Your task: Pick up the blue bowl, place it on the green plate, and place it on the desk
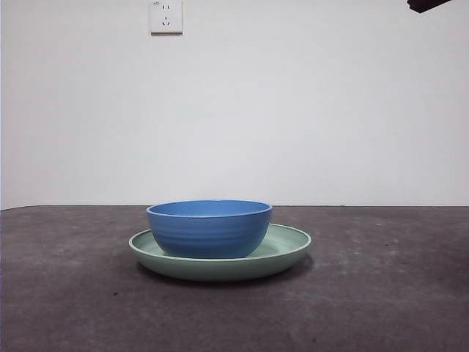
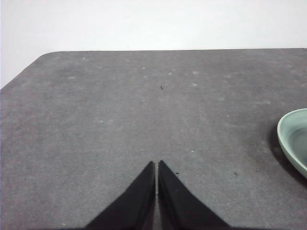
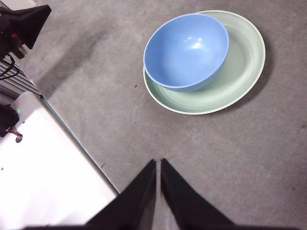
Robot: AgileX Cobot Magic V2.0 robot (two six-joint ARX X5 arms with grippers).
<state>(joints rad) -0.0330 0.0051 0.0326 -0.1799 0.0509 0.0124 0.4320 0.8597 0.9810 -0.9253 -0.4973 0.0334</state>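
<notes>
From the front, you see the blue bowl (image 1: 209, 228) sitting upright in the green plate (image 1: 289, 251), off-centre toward one side of it, on the bare worktop (image 1: 381, 293). The bowl looks rigid, light and glossy, so expect it to be slippery; its thin upper edge is your likely hold, one jaw inside and one outside. Only a wall socket (image 1: 165, 16) and a dark arm tip (image 1: 427, 4) at a top corner share the view.

In the left wrist view, your left tool (image 2: 157, 165) hangs over bare worktop with its jaws pressed together, only the plate's edge in sight.

In the right wrist view, your right tool (image 3: 158, 164) is likewise closed and empty, well apart from the bowl. Nothing blocks the approach; a white base panel (image 3: 43, 177) lies beside the worktop.
</notes>
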